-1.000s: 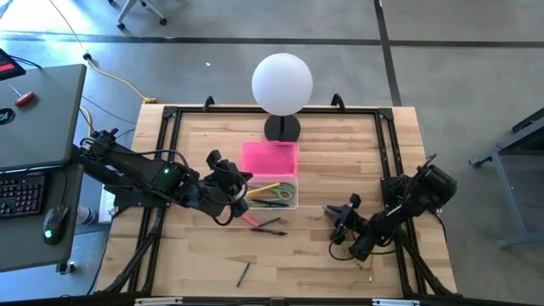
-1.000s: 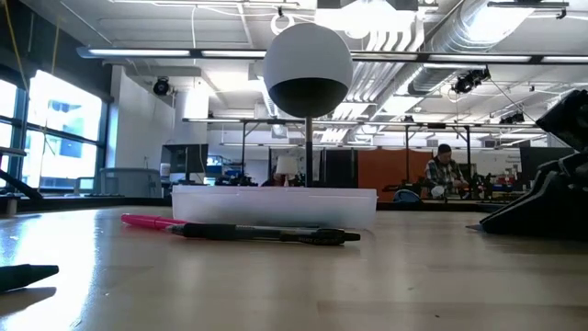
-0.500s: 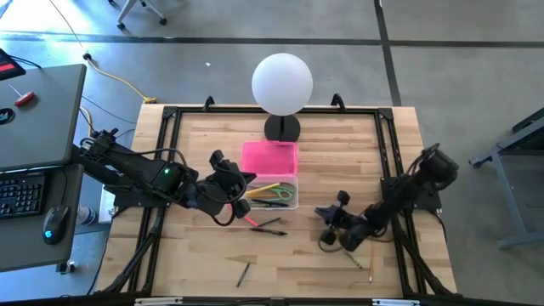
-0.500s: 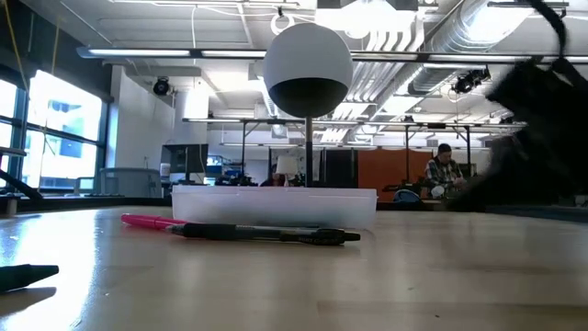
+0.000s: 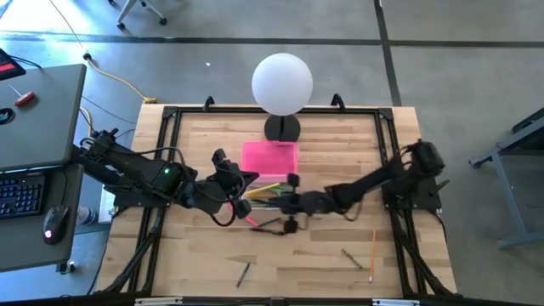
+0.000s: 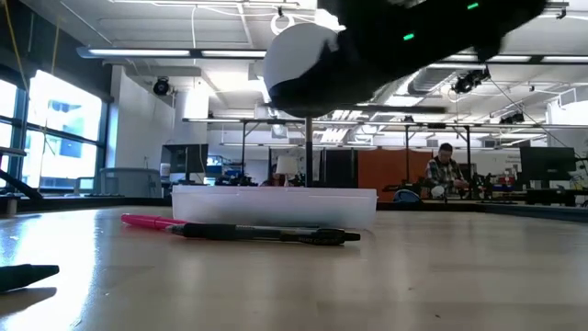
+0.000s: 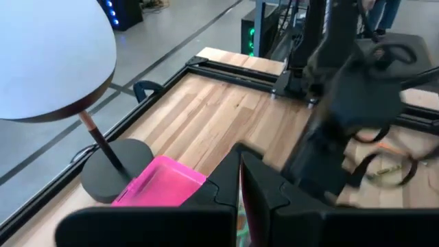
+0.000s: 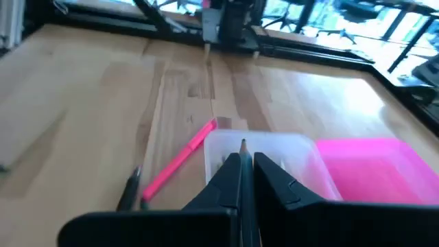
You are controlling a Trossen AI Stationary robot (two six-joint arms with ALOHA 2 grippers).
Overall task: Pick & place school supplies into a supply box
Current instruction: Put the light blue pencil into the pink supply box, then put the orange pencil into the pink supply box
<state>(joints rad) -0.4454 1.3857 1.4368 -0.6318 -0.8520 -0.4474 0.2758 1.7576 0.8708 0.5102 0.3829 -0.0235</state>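
High view: the supply box [image 5: 274, 194] sits mid-table in front of the globe lamp [image 5: 282, 83], its pink lid [image 5: 269, 158] laid flat on the lamp side so the mouth stays clear for loading; green scissors and a yellow pencil already lie inside. The right arm is stretched across the table, placing the right gripper [image 5: 291, 202] at the box's near right corner — a position that suits dropping an item in. The left gripper [image 5: 231, 191] waits at the box's left end, out of the right arm's path. A pink pen [image 5: 248, 219] and a black pen [image 5: 270, 226] lie just in front of the box; further pencils, including an orange pencil [image 5: 372, 253], lie well apart toward the near edge, not yet collected. Low view: the black pen [image 6: 265, 233] and pink pen [image 6: 147, 221] rest flat on the table before the clear box wall [image 6: 276, 205]; a dark arm crosses overhead. Left wrist view: the left gripper's fingers [image 7: 264, 189] are closed with only a thin slit between them, and nothing can be made out in their grasp; the pink lid [image 7: 161, 182] lies beside the lamp base. Right wrist view: the right gripper [image 8: 245, 171] is clenched on a thin dark pencil [image 8: 243, 156], tip aimed at the open box [image 8: 257, 151] directly ahead — judged ready for release once over the opening.
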